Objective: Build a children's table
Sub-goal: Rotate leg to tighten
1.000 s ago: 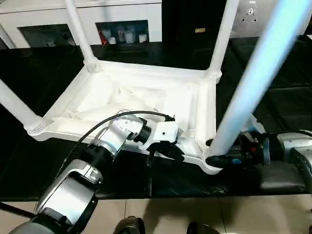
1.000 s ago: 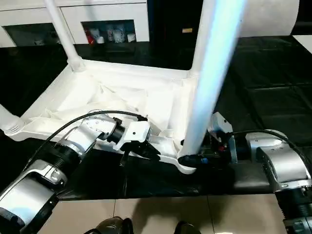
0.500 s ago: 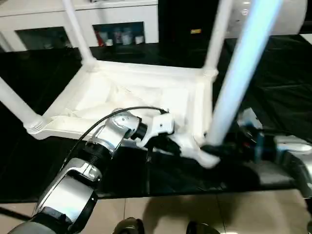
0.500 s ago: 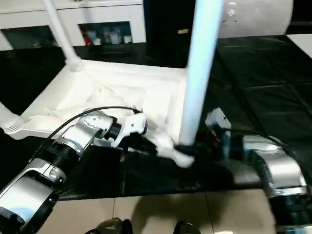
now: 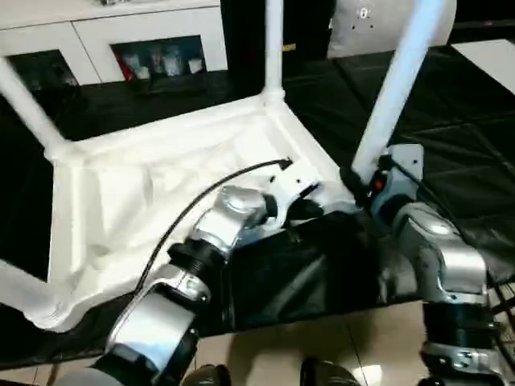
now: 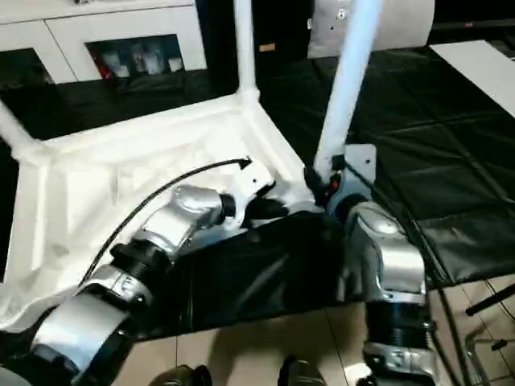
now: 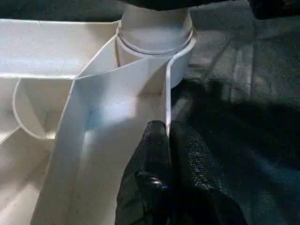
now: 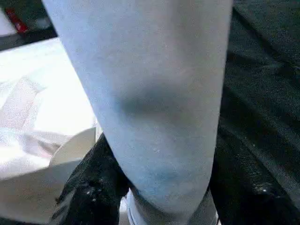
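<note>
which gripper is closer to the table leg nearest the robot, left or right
Right. The right gripper is clamped around that leg just above its corner socket. The left gripper is shut on the tabletop's rim, beside that socket but off the leg.

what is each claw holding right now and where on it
The left claw is shut on the thin side rim of the upturned table top, next to the corner socket. The right claw holds the leg near its base.
</note>
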Motion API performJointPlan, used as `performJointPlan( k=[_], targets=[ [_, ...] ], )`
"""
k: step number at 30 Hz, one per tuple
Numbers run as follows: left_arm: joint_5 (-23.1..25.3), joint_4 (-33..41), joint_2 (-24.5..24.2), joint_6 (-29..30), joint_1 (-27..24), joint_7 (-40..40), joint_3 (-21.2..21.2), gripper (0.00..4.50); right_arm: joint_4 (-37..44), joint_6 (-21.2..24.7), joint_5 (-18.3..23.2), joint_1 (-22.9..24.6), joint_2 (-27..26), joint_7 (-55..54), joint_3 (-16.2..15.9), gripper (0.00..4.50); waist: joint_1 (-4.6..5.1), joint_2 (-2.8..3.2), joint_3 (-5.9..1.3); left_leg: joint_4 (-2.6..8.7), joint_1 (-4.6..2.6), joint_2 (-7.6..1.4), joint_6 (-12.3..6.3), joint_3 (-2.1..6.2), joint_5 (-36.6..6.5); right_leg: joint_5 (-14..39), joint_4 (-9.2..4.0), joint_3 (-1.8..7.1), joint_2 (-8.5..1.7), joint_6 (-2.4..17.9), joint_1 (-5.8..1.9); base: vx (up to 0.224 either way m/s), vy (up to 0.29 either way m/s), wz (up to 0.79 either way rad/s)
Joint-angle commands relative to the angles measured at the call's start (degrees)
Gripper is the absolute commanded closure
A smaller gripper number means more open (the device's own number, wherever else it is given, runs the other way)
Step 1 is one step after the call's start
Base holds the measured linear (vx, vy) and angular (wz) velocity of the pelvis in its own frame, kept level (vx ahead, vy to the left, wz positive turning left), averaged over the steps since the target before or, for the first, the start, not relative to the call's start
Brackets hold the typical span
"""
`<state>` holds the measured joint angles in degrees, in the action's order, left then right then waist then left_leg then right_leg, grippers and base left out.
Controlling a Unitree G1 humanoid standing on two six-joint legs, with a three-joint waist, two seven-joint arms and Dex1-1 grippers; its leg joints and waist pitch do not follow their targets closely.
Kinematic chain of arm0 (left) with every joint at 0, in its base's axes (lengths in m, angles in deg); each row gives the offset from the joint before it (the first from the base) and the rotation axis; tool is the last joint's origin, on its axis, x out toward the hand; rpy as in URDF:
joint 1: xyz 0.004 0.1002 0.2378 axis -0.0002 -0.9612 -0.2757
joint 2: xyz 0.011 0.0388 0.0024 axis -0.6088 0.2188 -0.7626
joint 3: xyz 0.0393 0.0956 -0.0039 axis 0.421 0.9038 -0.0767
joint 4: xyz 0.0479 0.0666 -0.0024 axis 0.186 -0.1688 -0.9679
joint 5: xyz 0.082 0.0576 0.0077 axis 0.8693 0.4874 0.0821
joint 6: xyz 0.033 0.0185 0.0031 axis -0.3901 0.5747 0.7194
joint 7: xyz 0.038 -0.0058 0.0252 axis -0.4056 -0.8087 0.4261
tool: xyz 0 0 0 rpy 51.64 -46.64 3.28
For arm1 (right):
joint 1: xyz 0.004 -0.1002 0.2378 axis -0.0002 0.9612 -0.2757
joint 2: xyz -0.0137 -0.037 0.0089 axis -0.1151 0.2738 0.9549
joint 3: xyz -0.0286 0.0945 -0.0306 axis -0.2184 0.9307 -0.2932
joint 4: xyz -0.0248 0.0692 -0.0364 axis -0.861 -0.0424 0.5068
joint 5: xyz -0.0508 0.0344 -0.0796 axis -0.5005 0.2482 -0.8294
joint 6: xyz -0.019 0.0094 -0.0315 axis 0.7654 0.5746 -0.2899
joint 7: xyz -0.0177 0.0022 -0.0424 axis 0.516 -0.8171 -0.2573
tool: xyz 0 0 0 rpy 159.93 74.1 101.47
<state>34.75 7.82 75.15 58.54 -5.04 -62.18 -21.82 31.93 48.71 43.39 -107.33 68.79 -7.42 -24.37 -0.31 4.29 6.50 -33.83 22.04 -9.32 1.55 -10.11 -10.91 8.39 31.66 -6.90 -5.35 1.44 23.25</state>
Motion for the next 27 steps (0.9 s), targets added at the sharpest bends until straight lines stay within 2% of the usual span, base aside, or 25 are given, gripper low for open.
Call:
performJointPlan(
  k=[1,2,5,7,8,10,12,14,15,16,17,19,20,21,22,23,25,26,27],
  targets=[
    [-0.9,2.2,1.7,-2.5,0.0,-1.7,1.5,4.50,-1.0,3.3,3.4,1.9,-2.8,2.8,-3.3,1.67,-0.46,-0.93,-3.77,4.42,-0.55,-3.41,-6.19,1.80,-11.2,17.2,-4.04,3.23,-4.46,10.0,-2.98,0.000,0.000,0.00],
    [-0.4,2.8,1.1,-2.8,-0.5,-2.4,1.9,4.50,1.1,4.2,3.2,2.7,-2.6,2.5,-3.0,1.62,-0.66,-1.15,-3.86,4.35,-0.54,-3.44,-7.08,1.68,-9.9,16.0,-3.89,3.31,-4.48,10.6,-3.16,0.000,0.000,0.00],
    [0.8,1.8,-0.6,-6.3,-0.7,-3.0,2.6,4.50,4.0,3.8,3.3,4.8,-0.4,4.0,-3.5,1.27,-1.27,-1.02,-4.17,4.17,-0.38,-3.49,-7.98,1.69,-7.1,14.3,-3.43,3.35,-4.53,10.7,-3.43,0.000,0.000,0.00],
    [1.3,1.1,-1.2,-7.8,-0.6,-2.8,2.7,4.50,5.0,3.5,3.1,5.7,0.6,4.5,-3.8,1.21,-1.38,-0.98,-4.14,4.20,-0.45,-3.55,-8.13,1.63,-7.0,14.0,-3.50,3.35,-4.44,10.8,-3.37,0.000,0.000,0.00],
    [1.8,0.3,-2.2,-11.3,-0.7,-2.9,3.0,4.50,7.2,2.3,2.9,7.9,2.5,6.2,-4.2,1.16,-1.80,-1.22,-4.47,4.01,-0.43,-3.53,-8.61,1.69,-5.9,12.3,-3.23,3.37,-4.44,10.7,-3.50,0.000,0.000,0.00],
    [1.2,0.2,-2.5,-12.2,-0.7,-2.7,2.1,4.50,9.8,2.6,2.9,9.9,4.4,7.5,-4.1,0.87,-2.16,-1.25,-4.49,4.00,-0.50,-3.61,-8.88,1.59,-5.8,12.2,-3.14,3.37,-4.43,10.7,-3.54,0.000,0.000,0.00],
    [-0.5,1.8,-2.9,-12.2,-1.4,-4.2,1.0,3.96,13.2,3.0,3.2,12.9,6.8,9.1,-3.8,0.79,-2.26,-1.71,-4.79,3.96,-0.41,-3.59,-8.79,1.48,-6.2,13.5,-3.23,3.35,-4.55,10.7,-3.74,0.000,0.000,0.00],
    [-2.5,4.9,-3.4,-10.9,-2.7,-6.9,0.4,3.96,16.9,3.4,4.6,15.4,8.5,10.6,-2.5,0.67,-2.64,-1.57,-4.87,3.90,-0.33,-3.73,-8.75,1.49,-5.9,14.4,-3.18,3.42,-4.73,10.7,-3.69,0.000,0.000,0.00],
    [-3.0,6.0,-3.5,-10.5,-3.3,-7.5,0.3,3.93,17.8,3.2,4.9,16.0,8.8,11.1,-2.3,0.51,-2.77,-1.50,-5.31,3.74,-0.42,-3.89,-9.00,1.52,-5.0,13.1,-2.92,3.47,-4.72,11.3,-3.62,0.000,0.000,0.00],
    [-3.7,8.2,-4.0,-10.0,-4.5,-8.4,0.4,3.93,20.0,3.3,5.8,17.3,9.6,12.3,-1.9,0.51,-2.75,-1.43,-5.33,3.72,-0.32,-3.99,-9.18,1.58,-4.7,12.3,-2.69,3.44,-4.65,11.6,-3.64,0.000,0.000,0.00],
    [-3.9,9.4,-4.4,-10.6,-5.3,-8.5,0.4,3.59,21.6,3.6,6.4,18.4,10.6,13.0,-1.9,0.39,-2.94,-1.42,-5.20,3.71,-0.37,-4.17,-9.65,1.52,-4.6,11.4,-2.64,3.52,-4.58,11.9,-3.38,0.000,0.000,0.00],
    [-4.0,10.9,-4.8,-10.4,-6.2,-8.5,0.5,3.55,22.8,3.8,6.6,19.1,11.5,13.4,-1.8,0.24,-3.11,-1.28,-5.33,3.59,-0.48,-4.08,-9.81,1.48,-4.8,11.6,-2.69,3.47,-4.51,11.9,-3.37,0.000,0.000,0.00],
    [-4.8,16.3,-6.7,-7.3,-8.6,-10.0,0.7,3.55,24.6,3.7,7.0,20.2,13.5,15.1,-1.7,0.13,-3.60,-0.36,-5.39,3.64,-0.63,-4.13,-8.66,1.57,-6.1,13.8,-2.68,3.42,-4.62,11.5,-3.45,0.000,0.000,0.00],
    [-4.8,16.3,-6.7,-7.3,-8.6,-10.0,0.7,3.44,24.6,3.7,7.0,20.2,13.5,15.1,-1.7,0.07,-3.55,-0.89,-5.15,3.78,-0.44,-4.18,-8.26,1.45,-6.8,14.7,-3.04,3.50,-4.55,11.0,-3.38,0.000,0.000,0.00],
    [-5.1,19.9,-8.3,-5.1,-10.2,-10.7,0.8,3.44,25.6,3.3,7.1,20.6,14.4,16.0,-1.8,0.07,-3.64,-0.50,-5.31,3.75,-0.65,-4.08,-7.69,1.43,-7.5,15.5,-2.90,3.46,-4.54,10.9,-3.44,0.000,0.000,0.00],
    [-4.9,23.2,-10.3,-3.2,-11.6,-11.4,0.7,3.10,26.8,5.3,8.5,20.7,15.0,16.8,-1.8,0.00,-3.54,-0.43,-5.43,3.76,-0.69,-3.79,-6.74,1.43,-8.5,18.1,-3.13,3.38,-4.48,9.9,-3.48,0.000,0.000,0.00],
    [-4.6,25.8,-12.1,-1.5,-12.8,-11.9,0.5,3.09,27.6,6.6,9.7,20.6,15.5,17.8,-2.2,0.00,-3.59,-0.47,-5.47,3.80,-0.62,-3.88,-6.54,1.57,-8.3,18.2,-3.14,3.40,-4.54,9.6,-3.63,0.000,0.000,0.00],
    [-3.4,29.3,-15.6,0.0,-14.9,-12.5,0.3,2.88,27.9,7.1,10.4,20.2,16.0,19.1,-3.5,0.00,-3.52,-0.24,-5.57,3.79,-0.74,-3.92,-6.20,1.63,-8.4,18.5,-3.10,3.38,-4.31,8.9,-3.45,0.000,0.000,0.00],
    [-3.4,29.3,-15.6,0.0,-14.9,-12.5,0.3,2.88,27.9,7.1,10.4,20.2,16.0,19.1,-3.5,0.00,-3.38,-0.11,-5.47,3.82,-0.69,-3.81,-5.88,1.56,-8.7,19.4,-3.22,3.36,-4.16,8.4,-3.27,0.000,0.000,0.00]
  ],
)
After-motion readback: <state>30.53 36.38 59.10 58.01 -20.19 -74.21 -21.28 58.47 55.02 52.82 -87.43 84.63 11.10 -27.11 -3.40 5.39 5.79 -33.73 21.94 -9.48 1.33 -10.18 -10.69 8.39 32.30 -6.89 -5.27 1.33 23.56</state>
